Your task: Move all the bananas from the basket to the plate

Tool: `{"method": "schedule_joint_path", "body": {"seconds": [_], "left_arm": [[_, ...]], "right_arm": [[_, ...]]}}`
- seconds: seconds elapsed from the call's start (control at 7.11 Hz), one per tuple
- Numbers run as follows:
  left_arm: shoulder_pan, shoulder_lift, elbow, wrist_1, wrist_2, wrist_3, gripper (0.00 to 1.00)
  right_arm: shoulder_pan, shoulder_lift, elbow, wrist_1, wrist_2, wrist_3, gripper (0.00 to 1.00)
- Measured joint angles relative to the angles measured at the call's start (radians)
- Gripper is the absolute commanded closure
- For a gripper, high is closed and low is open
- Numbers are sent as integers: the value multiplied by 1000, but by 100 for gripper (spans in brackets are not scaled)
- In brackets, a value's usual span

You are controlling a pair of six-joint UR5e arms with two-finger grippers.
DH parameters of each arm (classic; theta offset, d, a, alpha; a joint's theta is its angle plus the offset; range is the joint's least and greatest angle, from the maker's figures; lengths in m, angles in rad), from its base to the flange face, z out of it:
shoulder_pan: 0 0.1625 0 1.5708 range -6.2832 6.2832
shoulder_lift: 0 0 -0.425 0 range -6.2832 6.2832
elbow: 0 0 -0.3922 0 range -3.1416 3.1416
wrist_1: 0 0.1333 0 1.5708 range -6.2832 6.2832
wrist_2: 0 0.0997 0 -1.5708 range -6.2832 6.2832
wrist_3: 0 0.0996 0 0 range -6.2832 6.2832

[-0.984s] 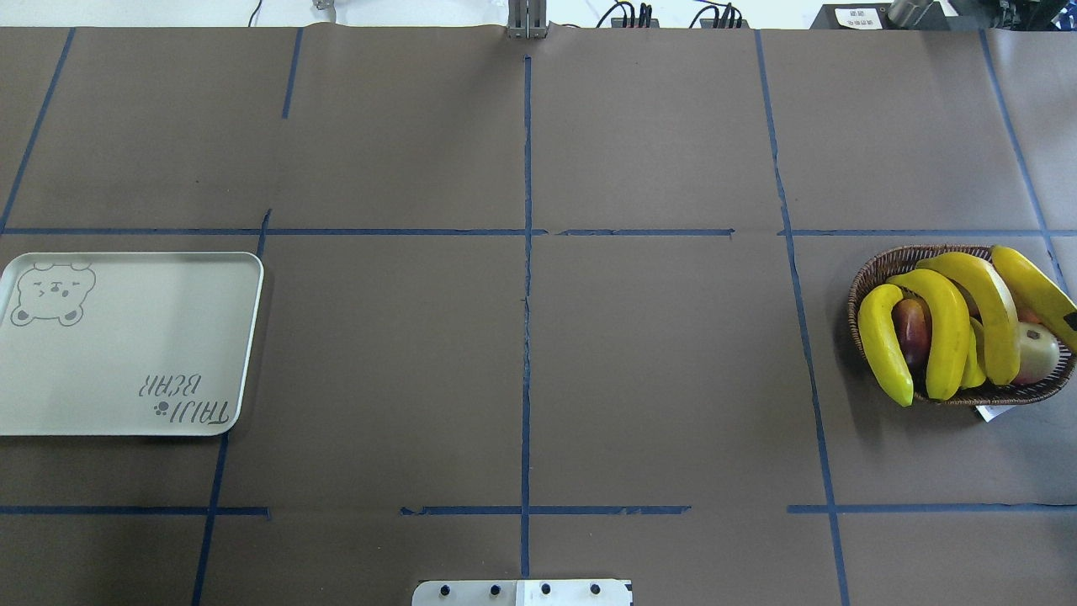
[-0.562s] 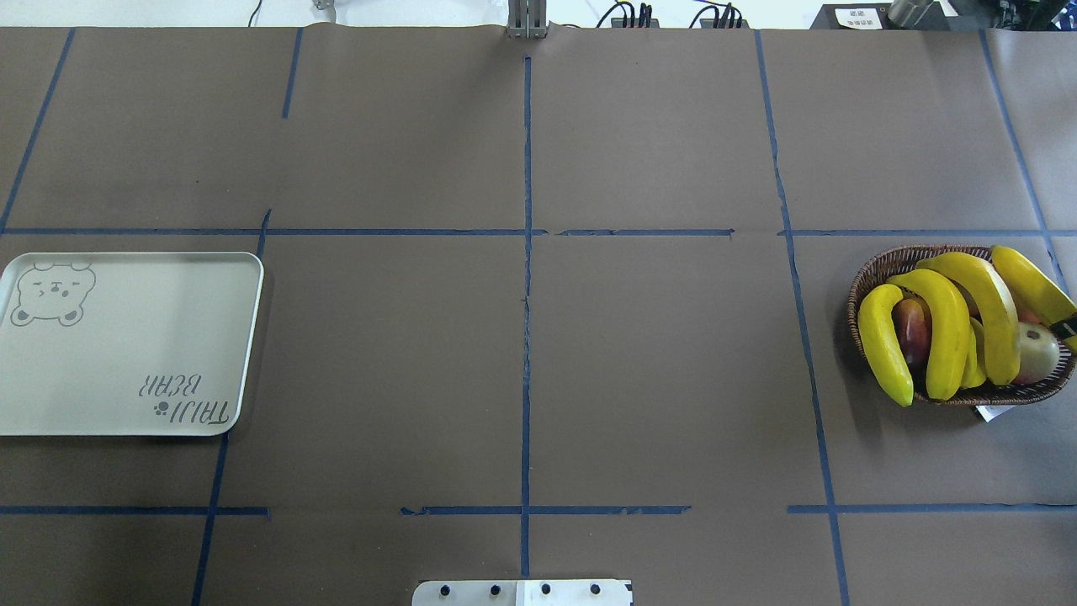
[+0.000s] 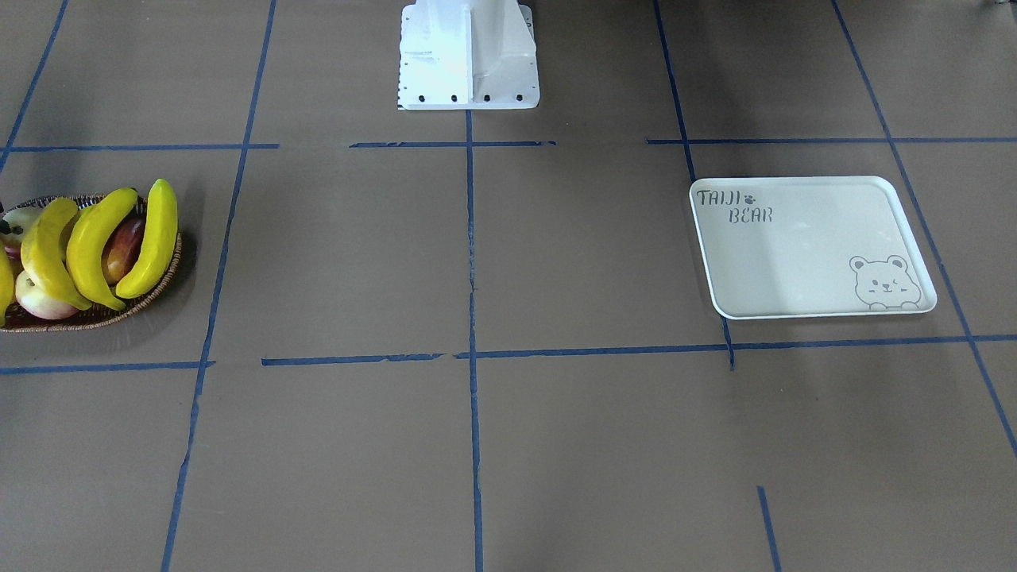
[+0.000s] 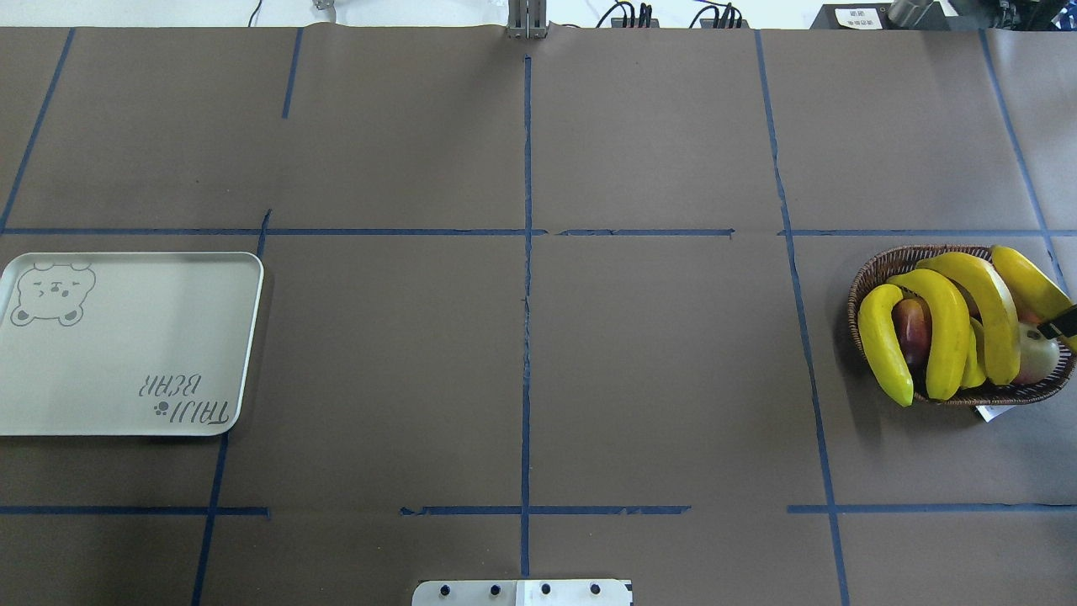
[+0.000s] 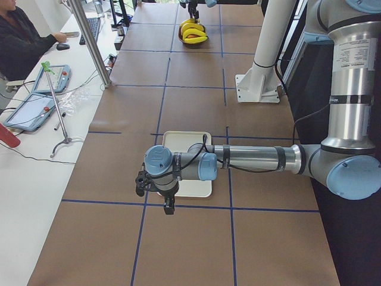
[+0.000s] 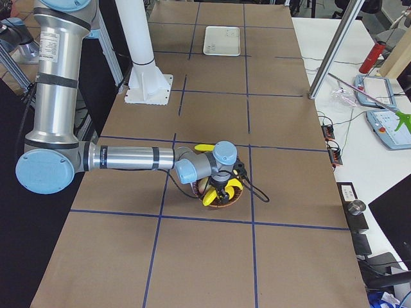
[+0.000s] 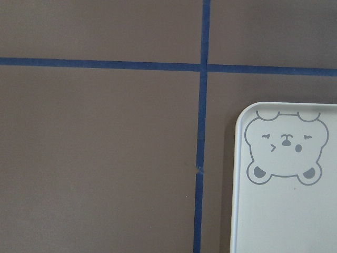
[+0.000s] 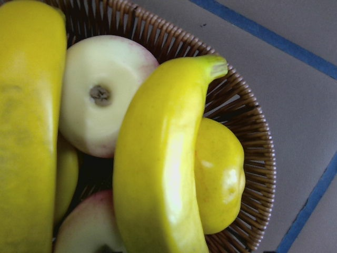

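All four bananas (image 4: 947,328) sit in the basket (image 4: 875,265) at the frame's right edge, nothing's on the plate (image 4: 126,353) far left, and my right tool (image 6: 221,191) hovers over them (open or closed, can't tell), so next I'd drop and grab the top one.

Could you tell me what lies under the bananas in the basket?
Beneath the bananas show a dark red fruit, a pale apple and a smaller yellow fruit. The floor of the basket and anything deeper are covered.

bananas (image 4: 947,332): glossy plastic | basket (image 4: 869,269): woven wicker | plate (image 4: 126,353): matt, smooth
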Motion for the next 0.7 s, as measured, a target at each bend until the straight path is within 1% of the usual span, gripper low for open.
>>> {"method": "schedule_joint_path", "body": {"seconds": [0.14, 0.28, 0.42, 0.7], "left_arm": [[0, 0, 0, 0, 0, 0, 0], [0, -1, -1, 0, 0, 0, 0], [1, -2, 0, 0, 0, 0, 0], [1, -6, 1, 0, 0, -1, 0]], "right_arm": [[0, 3, -2, -2, 1, 1, 51], [0, 4, -1, -4, 1, 2, 66], [1, 5, 0, -5, 2, 3, 77], [2, 5, 2, -3, 7, 2, 90]]}}
